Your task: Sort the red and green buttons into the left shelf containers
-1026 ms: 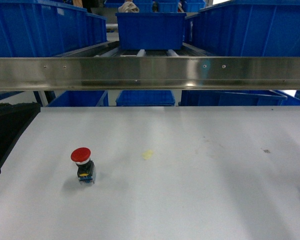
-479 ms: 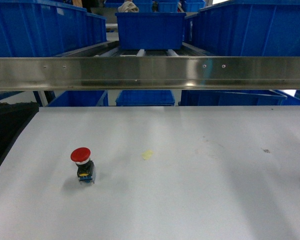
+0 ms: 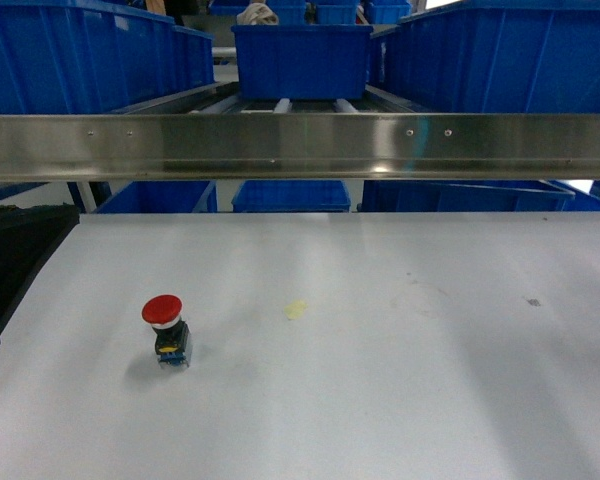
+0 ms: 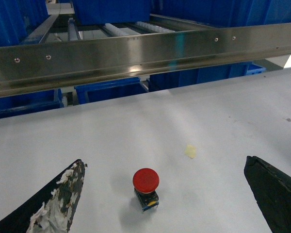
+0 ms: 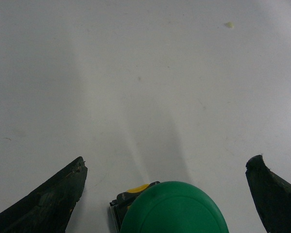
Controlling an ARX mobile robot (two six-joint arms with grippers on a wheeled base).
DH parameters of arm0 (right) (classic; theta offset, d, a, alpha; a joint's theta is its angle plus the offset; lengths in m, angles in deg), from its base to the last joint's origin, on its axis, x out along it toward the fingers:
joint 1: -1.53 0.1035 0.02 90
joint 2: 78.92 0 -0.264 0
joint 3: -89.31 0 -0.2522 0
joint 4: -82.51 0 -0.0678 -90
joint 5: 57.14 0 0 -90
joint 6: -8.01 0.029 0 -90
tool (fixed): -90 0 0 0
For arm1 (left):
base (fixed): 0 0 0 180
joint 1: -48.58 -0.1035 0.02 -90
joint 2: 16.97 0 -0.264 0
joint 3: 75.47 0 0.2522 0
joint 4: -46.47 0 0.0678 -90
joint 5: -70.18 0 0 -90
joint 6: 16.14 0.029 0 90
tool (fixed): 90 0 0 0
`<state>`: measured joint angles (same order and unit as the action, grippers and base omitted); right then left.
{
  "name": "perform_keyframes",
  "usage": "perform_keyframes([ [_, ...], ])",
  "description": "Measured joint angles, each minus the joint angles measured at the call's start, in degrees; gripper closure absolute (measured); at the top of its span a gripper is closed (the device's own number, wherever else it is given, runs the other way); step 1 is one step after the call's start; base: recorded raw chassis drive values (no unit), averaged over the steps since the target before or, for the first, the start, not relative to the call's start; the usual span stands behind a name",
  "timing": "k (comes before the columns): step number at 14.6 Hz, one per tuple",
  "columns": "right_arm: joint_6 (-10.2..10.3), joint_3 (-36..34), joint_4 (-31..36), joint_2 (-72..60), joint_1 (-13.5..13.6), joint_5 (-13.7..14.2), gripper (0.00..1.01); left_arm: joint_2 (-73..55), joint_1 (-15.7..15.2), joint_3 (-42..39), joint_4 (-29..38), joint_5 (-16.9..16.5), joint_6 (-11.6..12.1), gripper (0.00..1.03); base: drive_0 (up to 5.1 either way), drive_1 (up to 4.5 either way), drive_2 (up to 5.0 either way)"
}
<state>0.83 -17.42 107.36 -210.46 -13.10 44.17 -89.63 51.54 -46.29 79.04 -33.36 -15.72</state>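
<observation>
The red button stands upright on the white table, left of centre, with its black body and blue-yellow base under the cap. In the left wrist view the red button sits between and just ahead of the wide-apart fingers of my open left gripper, which does not touch it. The green button fills the bottom of the right wrist view, between the spread fingers of my open right gripper. It is out of the head view. Large blue bins stand on the left of the shelf.
A steel shelf rail runs across above the table's far edge, with rollers behind it. More blue bins sit at centre and right, and others lie below the shelf. A small yellow scrap lies mid-table. A black arm part juts in at left.
</observation>
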Motion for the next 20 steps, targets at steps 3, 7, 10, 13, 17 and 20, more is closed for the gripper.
perform_keyframes([
  [3, 0.0, 0.0, 0.0, 0.0, 0.0, 0.0, 0.25, 0.0, 0.0, 0.0, 0.0, 0.0, 0.0, 0.05, 0.0, 0.00, 0.0],
  [7, 0.0, 0.0, 0.0, 0.0, 0.0, 0.0, 0.62, 0.0, 0.0, 0.0, 0.0, 0.0, 0.0, 0.05, 0.0, 0.00, 0.0],
  [10, 0.0, 0.0, 0.0, 0.0, 0.0, 0.0, 0.70, 0.0, 0.0, 0.0, 0.0, 0.0, 0.0, 0.05, 0.0, 0.00, 0.0],
  [13, 0.1, -1.7, 0.2, 1.5, 0.7, -1.5, 0.70, 0.0, 0.0, 0.0, 0.0, 0.0, 0.0, 0.05, 0.0, 0.00, 0.0],
  [17, 0.3, -6.6, -0.4, 11.7, 3.1, -6.9, 0.70, 0.0, 0.0, 0.0, 0.0, 0.0, 0.0, 0.05, 0.0, 0.00, 0.0],
  [20, 0.3, -13.8, -2.9, 30.9, 2.1, -16.3, 0.70, 0.0, 0.0, 0.0, 0.0, 0.0, 0.0, 0.05, 0.0, 0.00, 0.0],
])
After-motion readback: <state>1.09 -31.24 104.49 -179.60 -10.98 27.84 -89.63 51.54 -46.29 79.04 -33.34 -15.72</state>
